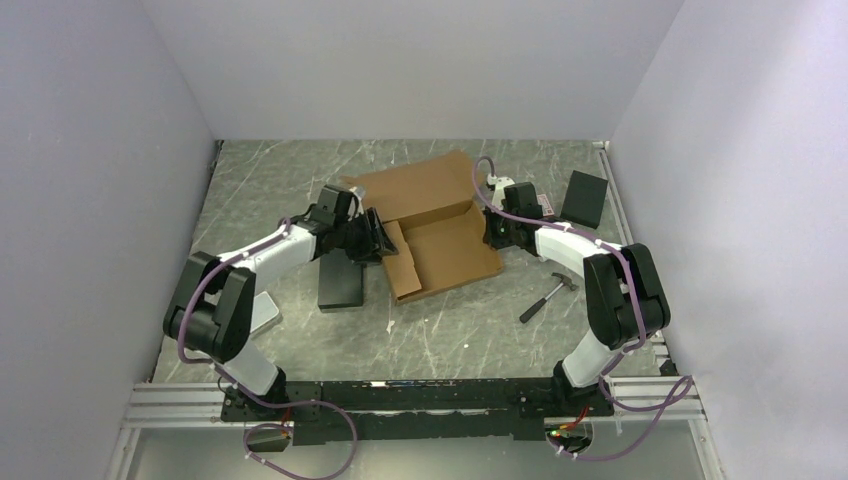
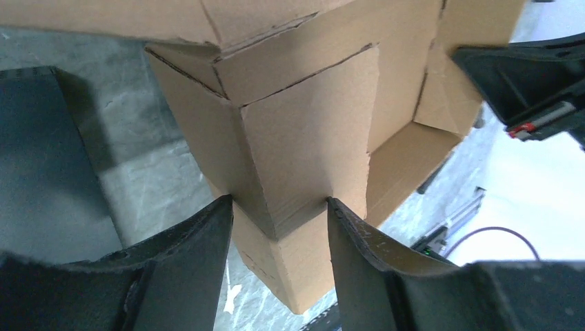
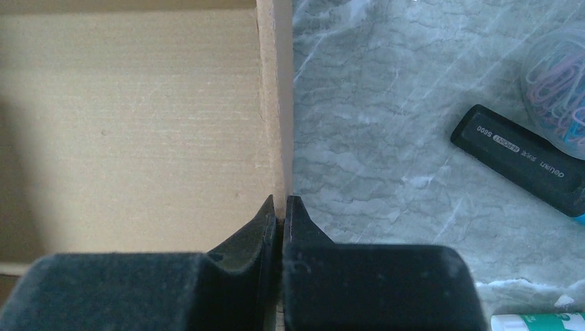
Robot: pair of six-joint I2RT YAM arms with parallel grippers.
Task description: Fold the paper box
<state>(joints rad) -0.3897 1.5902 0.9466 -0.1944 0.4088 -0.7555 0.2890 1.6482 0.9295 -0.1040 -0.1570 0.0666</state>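
Paper box [image 1: 430, 215] between my two tools. Right tool [image 3: 279, 205] clamped on thin box wall. Left tool [image 2: 279, 210] fingers apart, box corner between them; squeezing or not, can't tell.

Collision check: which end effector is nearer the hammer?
Right. The right end effector grips the paper box wall just beyond the hammer; left end effector is across the box.

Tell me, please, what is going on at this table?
The robot is folding the paper box, which lies half formed on the table. The right hand pinches the edge of one wall. The left hand straddles a raised side flap at the opposite end; whether it grips yet is unclear.
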